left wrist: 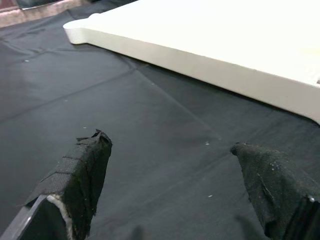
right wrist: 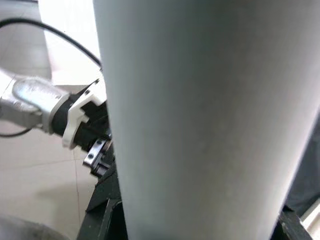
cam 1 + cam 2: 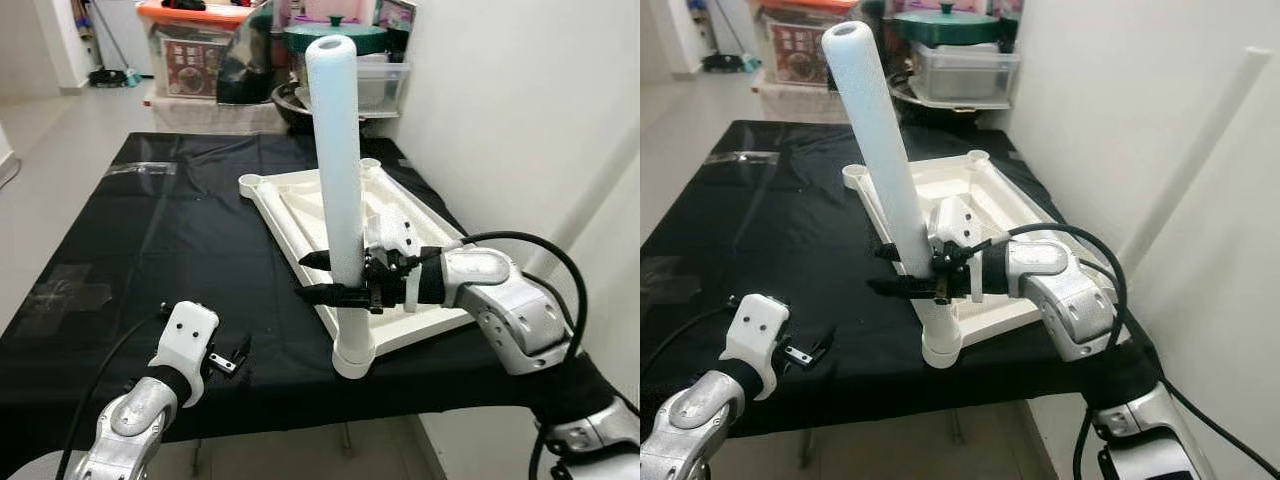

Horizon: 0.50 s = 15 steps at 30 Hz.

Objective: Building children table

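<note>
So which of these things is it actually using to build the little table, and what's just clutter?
In use:
- white table leg, standing in a corner socket
- upside-down white tabletop
- right hand, gripping the leg
- left hand, open over the black cloth

Just lying about:
- green pot
- storage boxes behind the table

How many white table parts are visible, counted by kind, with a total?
Table top, lying upside down on the black cloth: 1
Leg standing in the corner socket, held by the right gripper: 1
Leg lying inside the table top: 1
Total: 3
</note>
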{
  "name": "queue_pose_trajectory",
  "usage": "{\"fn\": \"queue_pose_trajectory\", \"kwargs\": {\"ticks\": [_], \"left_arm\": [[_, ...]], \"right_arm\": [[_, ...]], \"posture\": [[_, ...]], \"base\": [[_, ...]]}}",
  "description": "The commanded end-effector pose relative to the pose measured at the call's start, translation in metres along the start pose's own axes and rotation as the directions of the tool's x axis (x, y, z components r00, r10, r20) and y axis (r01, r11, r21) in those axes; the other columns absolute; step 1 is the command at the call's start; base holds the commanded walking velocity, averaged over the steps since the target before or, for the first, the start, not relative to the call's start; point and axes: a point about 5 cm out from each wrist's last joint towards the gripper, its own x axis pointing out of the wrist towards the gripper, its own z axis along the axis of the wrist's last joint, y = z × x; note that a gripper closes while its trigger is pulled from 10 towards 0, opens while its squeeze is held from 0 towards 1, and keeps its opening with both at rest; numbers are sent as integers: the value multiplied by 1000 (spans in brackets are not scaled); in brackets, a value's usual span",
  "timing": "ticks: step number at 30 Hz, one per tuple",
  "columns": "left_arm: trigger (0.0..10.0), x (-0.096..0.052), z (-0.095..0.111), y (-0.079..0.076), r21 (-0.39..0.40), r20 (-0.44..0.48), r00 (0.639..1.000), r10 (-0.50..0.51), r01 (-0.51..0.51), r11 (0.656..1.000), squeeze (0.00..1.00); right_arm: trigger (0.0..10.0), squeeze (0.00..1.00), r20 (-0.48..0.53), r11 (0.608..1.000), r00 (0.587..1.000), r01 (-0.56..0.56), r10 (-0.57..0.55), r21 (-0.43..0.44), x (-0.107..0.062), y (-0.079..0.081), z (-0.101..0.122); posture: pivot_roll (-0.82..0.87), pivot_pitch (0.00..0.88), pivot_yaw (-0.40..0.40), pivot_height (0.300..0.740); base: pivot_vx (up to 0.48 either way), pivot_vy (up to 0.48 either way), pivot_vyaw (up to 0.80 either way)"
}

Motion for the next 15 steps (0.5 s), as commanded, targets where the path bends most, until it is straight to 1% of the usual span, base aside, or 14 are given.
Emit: {"fn": "queue_pose_trajectory", "kwargs": {"ticks": [1, 2, 3, 4, 5, 7, 8, 9, 10, 11, 13, 14, 15], "left_arm": [[10000, -2, -4, 1, -25, -11, 1000, 17, -17, 1000, 0], [10000, -2, -4, 1, -25, -11, 1000, 17, -17, 1000, 0], [10000, -2, -4, 1, -27, -12, 1000, 19, -19, 999, 0], [10000, -2, -4, 1, -27, -12, 1000, 19, -19, 999, 0], [10000, -2, -4, 1, -27, -12, 1000, 19, -20, 999, 0], [10000, -3, -4, 2, -27, -14, 1000, 22, -23, 999, 0], [10000, -3, -4, 2, -27, -14, 1000, 22, -23, 999, 0], [10000, -2, -4, 3, -27, -16, 1000, 23, -24, 999, 0], [10000, -2, -4, 3, -27, -16, 1000, 23, -24, 999, 0], [10000, -2, -5, 3, -26, -16, 1000, 24, -24, 999, 0], [10000, -2, -5, 3, -26, -16, 1000, 24, -24, 999, 0], [10000, -2, -5, 3, -25, -17, 1000, 23, -24, 999, 0], [10000, -2, -5, 3, -25, -17, 1000, 23, -24, 999, 0]], "right_arm": [[10000, 0, 15, 984, 997, 73, -76, 164, 4, -4, -19], [10000, 0, 15, 984, 997, 73, -76, 164, 4, -4, -19], [10000, 0, 10, 966, 988, 148, -154, 212, 3, -8, -24], [10000, 0, 10, 966, 988, 148, -154, 212, 3, -8, -24], [10000, 0, 2, 958, 982, 185, -190, 221, 2, -9, -27], [10000, 0, -13, 921, 953, 295, -302, 254, 2, -8, -35], [10000, 0, -13, 921, 953, 295, -302, 254, 2, -8, -35], [10000, 0, -24, 899, 934, 350, -356, 263, 2, -7, -39], [10000, 0, -24, 899, 934, 350, -356, 263, 2, -7, -39], [10000, 0, -26, 881, 919, 385, -394, 274, 2, -5, -42], [10000, 0, -26, 881, 919, 385, -394, 274, 2, -5, -42], [10000, 0, -34, 846, 890, 442, -454, 297, 2, -5, -45], [10000, 0, -34, 846, 890, 442, -454, 297, 2, -5, -45]], "posture": [[129, 0, -127, 740], [129, 0, -127, 740], [129, 0, -128, 740], [129, 0, -128, 740], [125, 0, -128, 740], [123, 0, -125, 740], [123, 0, -125, 740], [119, 0, -120, 740], [119, 0, -120, 740], [119, 0, -119, 740], [119, 0, -119, 740], [119, 0, -117, 740], [119, 0, -117, 740]], "base": [[0, 0, 0], [0, 0, 0], [0, 0, 0], [0, 0, 0], [0, 0, 0], [0, 0, 0], [0, 0, 0], [0, 0, 0], [0, 0, 0], [0, 0, 0], [0, 0, 0], [0, 0, 0], [0, 0, 0]]}}
